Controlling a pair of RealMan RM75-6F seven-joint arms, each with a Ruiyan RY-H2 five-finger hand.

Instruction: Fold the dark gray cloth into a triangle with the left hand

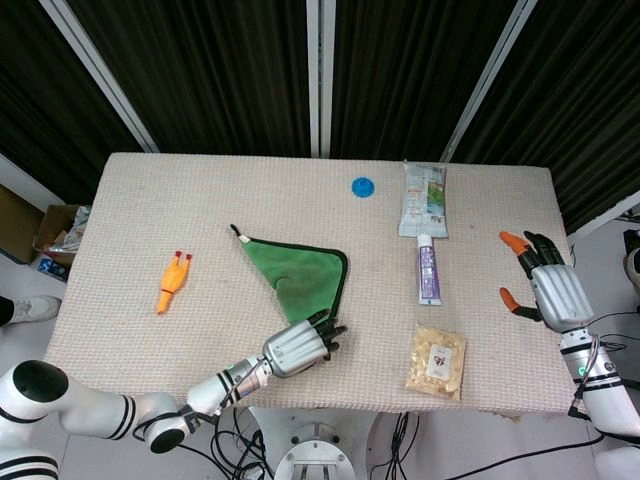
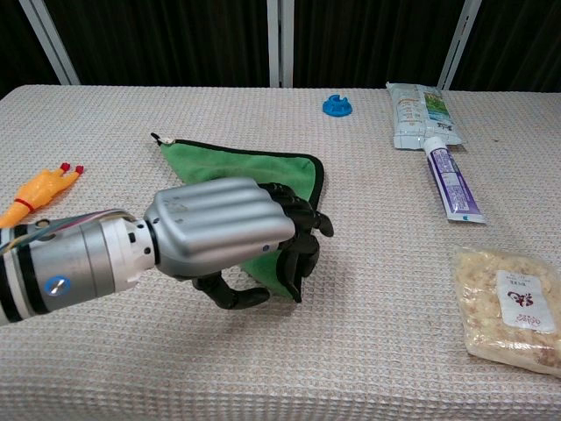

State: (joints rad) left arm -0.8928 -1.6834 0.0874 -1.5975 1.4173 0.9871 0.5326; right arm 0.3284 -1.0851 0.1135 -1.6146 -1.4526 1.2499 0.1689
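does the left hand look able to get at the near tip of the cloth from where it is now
Probably yes. The left hand hovers right at the near tip of the folded cloth, holding nothing, with nothing between them. Whether its fingers touch the cloth cannot be told.

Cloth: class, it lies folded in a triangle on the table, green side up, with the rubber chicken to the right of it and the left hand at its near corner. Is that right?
Not quite. The chicken lies to the left of the cloth, as the head view shows. The rest holds: the cloth is a green triangle on the table, and the left hand is at its near corner.
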